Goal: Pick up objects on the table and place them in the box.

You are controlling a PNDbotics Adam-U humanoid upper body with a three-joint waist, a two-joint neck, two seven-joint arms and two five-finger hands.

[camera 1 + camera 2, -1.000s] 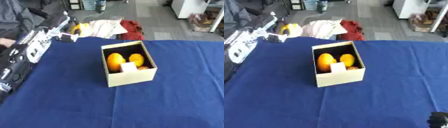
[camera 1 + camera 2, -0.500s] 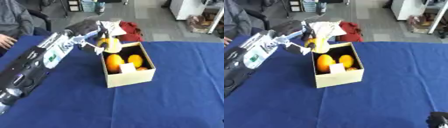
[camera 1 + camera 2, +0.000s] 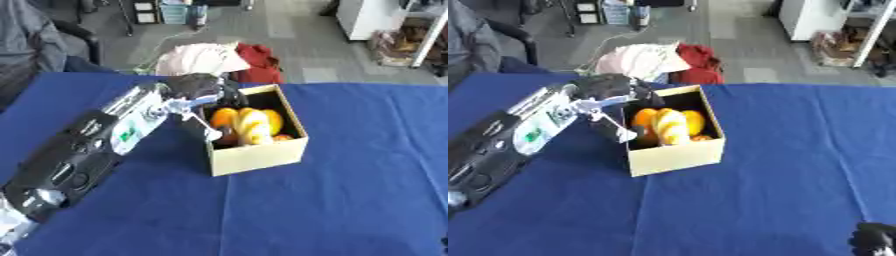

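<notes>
Blue-covered surface [image 3: 350, 200] fills the view, and the left hand [image 3: 199, 89] reaches over the box [image 3: 254, 150] at its 10 o'clock rim, grip unclear, yellow and orange objects [image 3: 245, 122] inside, right hand [image 3: 872, 239] low at 5 o'clock.

the left arm [image 3: 114, 140] cuts across the left of the blue table [image 3: 350, 200] and its hand [image 3: 197, 87] blocks the box [image 3: 258, 155] opening, already packed with fruit [image 3: 245, 122]. table's right side is open.
</notes>
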